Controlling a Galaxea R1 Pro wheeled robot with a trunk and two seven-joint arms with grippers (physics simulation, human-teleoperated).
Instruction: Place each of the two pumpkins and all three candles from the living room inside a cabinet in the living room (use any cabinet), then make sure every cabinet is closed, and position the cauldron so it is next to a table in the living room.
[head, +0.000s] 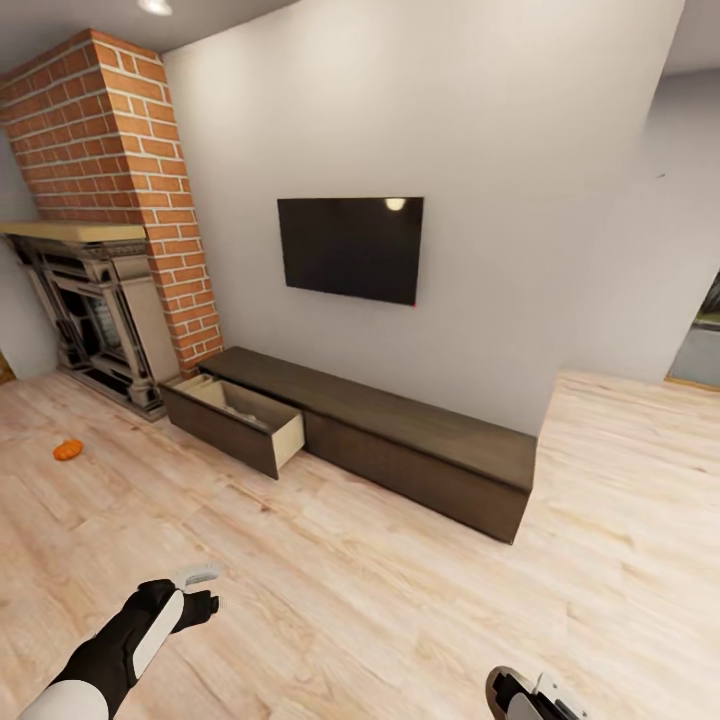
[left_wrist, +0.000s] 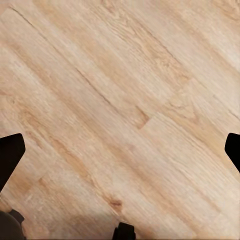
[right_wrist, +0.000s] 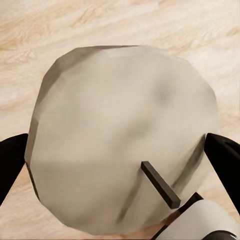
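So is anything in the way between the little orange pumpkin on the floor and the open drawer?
Nothing visible is. The small orange pumpkin lies on bare pale wood floor, and the open drawer of the long dark-brown cabinet is just across that floor.

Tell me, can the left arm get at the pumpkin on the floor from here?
Probably not yet. The pumpkin lies far off by the fireplace, well beyond the left gripper, which hangs open over bare floor. Nothing blocks the way, so the robot would likely need to drive closer first.
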